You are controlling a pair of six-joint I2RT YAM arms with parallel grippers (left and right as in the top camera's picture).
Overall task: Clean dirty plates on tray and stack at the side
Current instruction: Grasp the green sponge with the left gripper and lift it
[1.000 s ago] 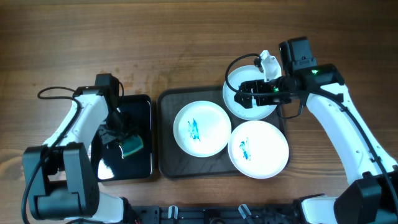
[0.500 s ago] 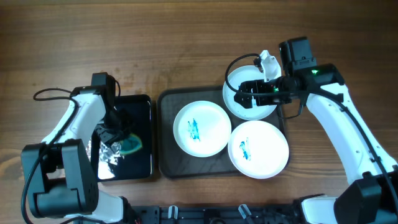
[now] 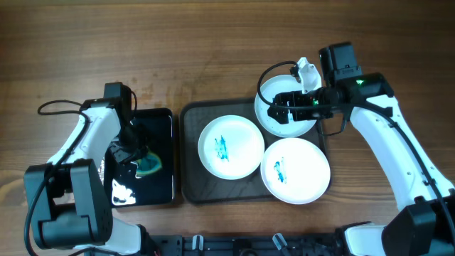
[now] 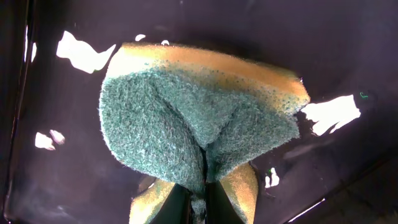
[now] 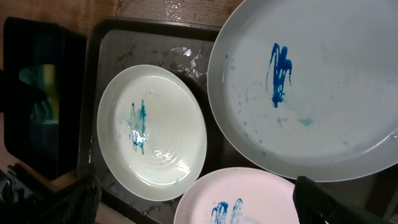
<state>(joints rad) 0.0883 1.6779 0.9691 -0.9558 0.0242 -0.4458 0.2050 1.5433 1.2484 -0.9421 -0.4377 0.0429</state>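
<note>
Three plates lie on the dark grey tray, each with a blue smear: a white plate in the middle, a second white plate at the front right, and a pale blue plate at the back right, overlapping the tray's rim. My right gripper hovers open above the pale blue plate, nothing between its fingers. My left gripper is shut on a green and yellow sponge, pinching its scouring side into a fold.
The sponge rests on a small glossy black tray left of the grey tray. A black cable loops over the pale blue plate. Bare wooden table lies behind and on both sides.
My left gripper has closed on the sponge, folding it so the yellow foam shows. The right arm and the plates have not moved.
</note>
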